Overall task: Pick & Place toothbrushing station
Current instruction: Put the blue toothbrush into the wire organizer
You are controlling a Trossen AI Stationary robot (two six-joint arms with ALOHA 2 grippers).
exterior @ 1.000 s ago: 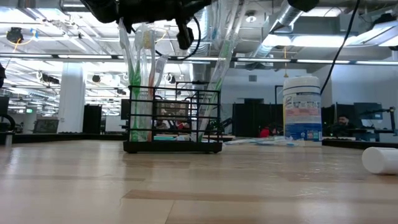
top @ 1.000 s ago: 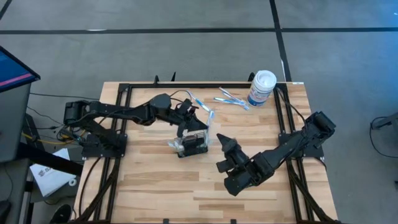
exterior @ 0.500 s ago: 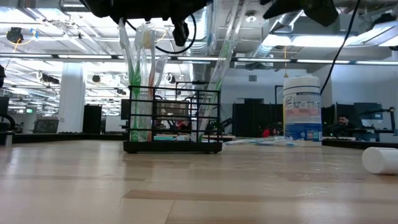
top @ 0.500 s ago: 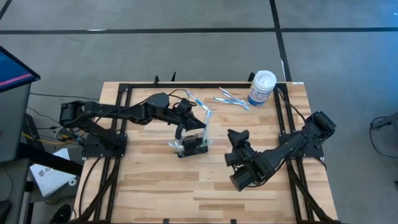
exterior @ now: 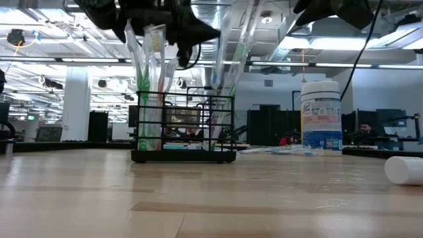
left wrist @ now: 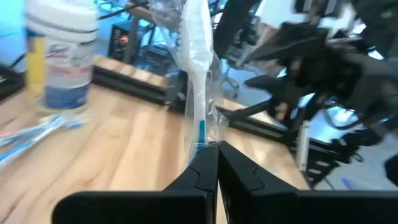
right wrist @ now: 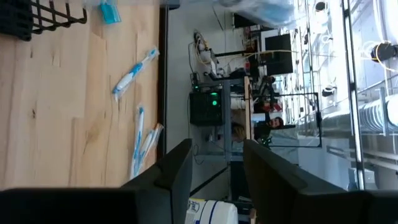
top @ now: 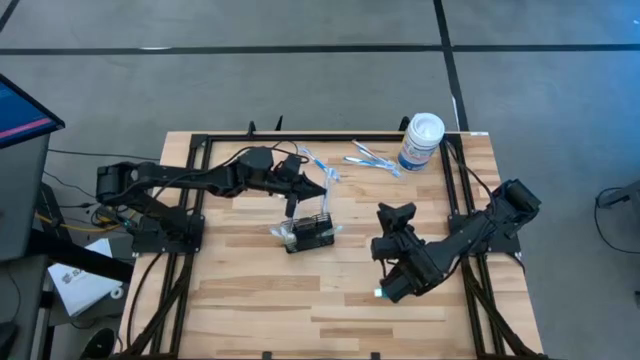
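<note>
A: What do you have around your left hand (top: 322,187)?

B: A white canister (top: 421,141) and loose wrapped toothbrushes (top: 372,159) lie on the desk (top: 250,300) beyond it, close together. Your left hand is pinched closed on a clear-wrapped toothbrush (left wrist: 198,68), just above the toothbrushing station (top: 308,232).

A: Anything in your way?

B: Several toothbrushes (exterior: 153,73) already stand in the station, leaning outward. Your right hand (top: 397,214) hovers beside it, on the far side from your left hand, fingers (right wrist: 174,168) parted and gripping nothing.

A: How does the station look?

B: It's a small black wire-mesh box with compartments, upright near the middle of the desk. A white cylinder (exterior: 404,170) lies off to one side in the low view.
</note>
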